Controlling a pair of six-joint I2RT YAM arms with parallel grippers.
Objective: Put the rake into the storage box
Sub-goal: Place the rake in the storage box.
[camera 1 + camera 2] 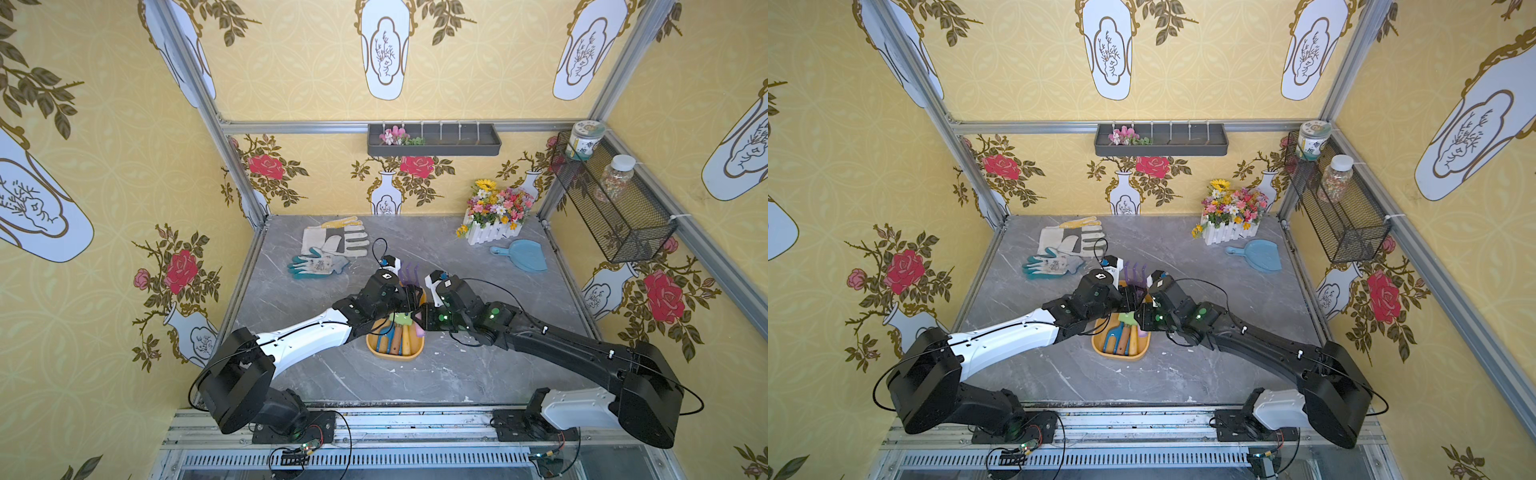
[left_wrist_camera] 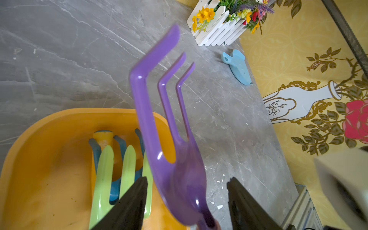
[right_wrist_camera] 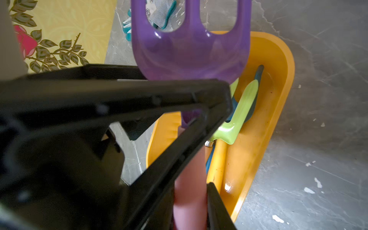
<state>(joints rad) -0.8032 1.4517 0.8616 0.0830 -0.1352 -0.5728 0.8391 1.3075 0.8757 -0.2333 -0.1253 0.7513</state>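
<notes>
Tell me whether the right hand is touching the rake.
Touching. The right wrist view shows the right hand clamped on the rake, a finger against each side of its pink handle.

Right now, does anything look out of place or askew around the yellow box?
The purple rake hangs tilted above the yellow box, prongs poking past its rim, held by the right gripper. White flecks litter the table.

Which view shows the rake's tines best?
Left wrist: the rake fills the frame, with all three bent tines visible full length, though slightly blurred. Right wrist shows only the base of the rake's head, tines cropped. In both top views the rake is small and partly hidden.
</notes>
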